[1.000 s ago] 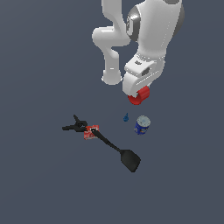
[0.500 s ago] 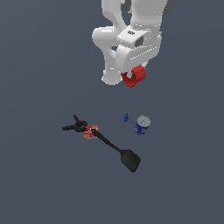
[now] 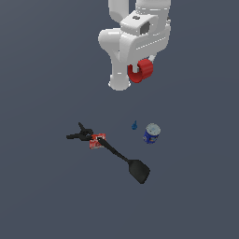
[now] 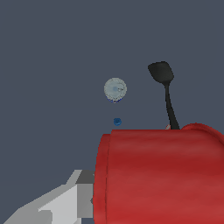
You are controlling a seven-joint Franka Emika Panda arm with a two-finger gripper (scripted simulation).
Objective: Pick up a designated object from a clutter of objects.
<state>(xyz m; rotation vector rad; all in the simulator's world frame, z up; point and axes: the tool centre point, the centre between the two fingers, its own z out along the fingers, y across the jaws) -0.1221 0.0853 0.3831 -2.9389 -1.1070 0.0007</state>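
The red cup hangs high above the floor, lying on its side under the white arm, with my gripper shut on it. In the wrist view the red cup fills the foreground and one grey finger presses its side. Far below lies the rest of the clutter: a blue-and-white can, a tiny blue piece, a black spatula, a red-and-white box and a black clamp. The can, the blue piece and the spatula also show in the wrist view.
A plain dark grey floor runs under everything. The spatula's handle lies across the red-and-white box, and the clamp sits beside that box on the exterior view's left.
The arm has risen steadily with the red cup in its grip, carrying it well above the clutter. The items on the floor have not moved.
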